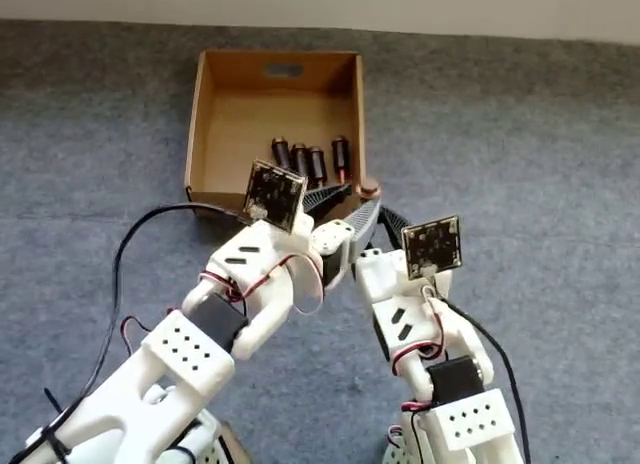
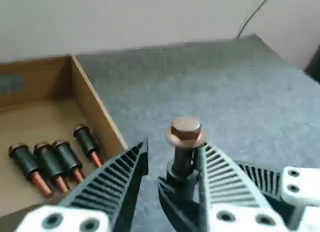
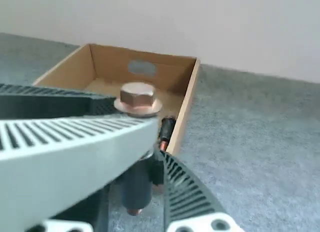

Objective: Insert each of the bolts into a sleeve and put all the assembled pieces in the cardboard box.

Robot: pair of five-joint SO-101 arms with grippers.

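Four assembled pieces (image 1: 310, 162): dark sleeves with copper bolts through them, lying side by side on the floor of the cardboard box (image 1: 197, 114), toward its near wall.

One bolt (image 2: 186, 131): copper, hexagonal head uppermost, standing upright. Its shank passes down through one dark sleeve (image 3: 135, 184), and the copper tip shows below the sleeve's lower end. The pair is held just outside the box, beside its near corner on the right arm's side, over the grey carpet (image 1: 520, 134).

Right gripper (image 3: 147, 174): claw pressed together on the sleeve, gripping it below the bolt head.

Left gripper (image 2: 172, 148): claw spread, one ribbed finger on either side of the bolt. The finger (image 2: 117, 179) on the box side stands apart from the bolt, with carpet visible in the gap. The other finger lies right against the shank.

Both arms meet at the box's near wall, their grippers crossing at the bolt.

One black cable (image 1: 130, 244): trails over the carpet beside the left arm.
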